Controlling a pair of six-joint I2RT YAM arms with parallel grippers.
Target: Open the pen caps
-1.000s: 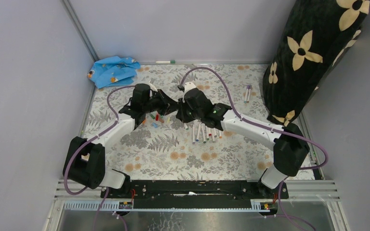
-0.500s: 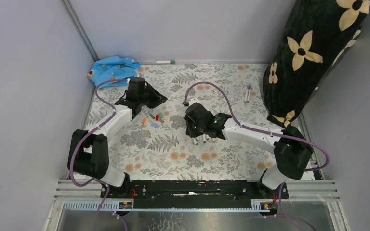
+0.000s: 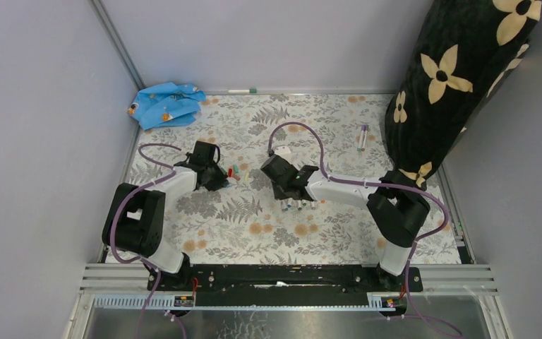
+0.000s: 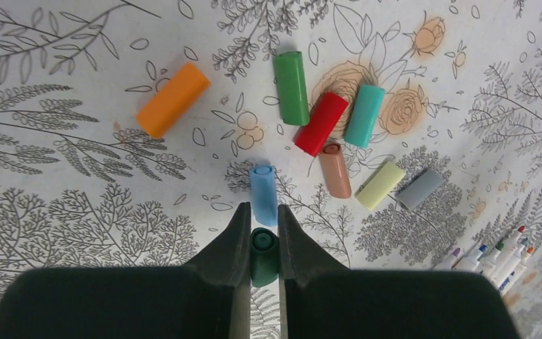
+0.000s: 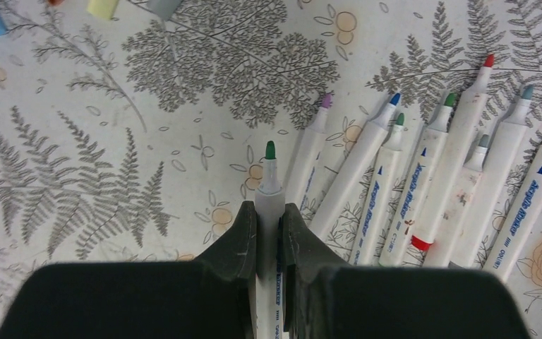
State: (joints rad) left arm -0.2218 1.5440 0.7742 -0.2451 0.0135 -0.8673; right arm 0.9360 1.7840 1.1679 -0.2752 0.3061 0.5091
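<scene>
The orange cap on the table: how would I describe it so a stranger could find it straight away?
On the flower-patterned table, the left wrist camera looks down on a scatter of short coloured caps. The orange cap lies at the far left of that scatter. It is the only bright orange one and lies alone, while the others cluster to its right.

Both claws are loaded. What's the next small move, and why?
Likely open the left claw and drop its green cap next to the blue cap, with the loose caps. The right claw holds a pen with a bare green tip, so this pair looks separated, and the cap sits just short of the pile.
</scene>
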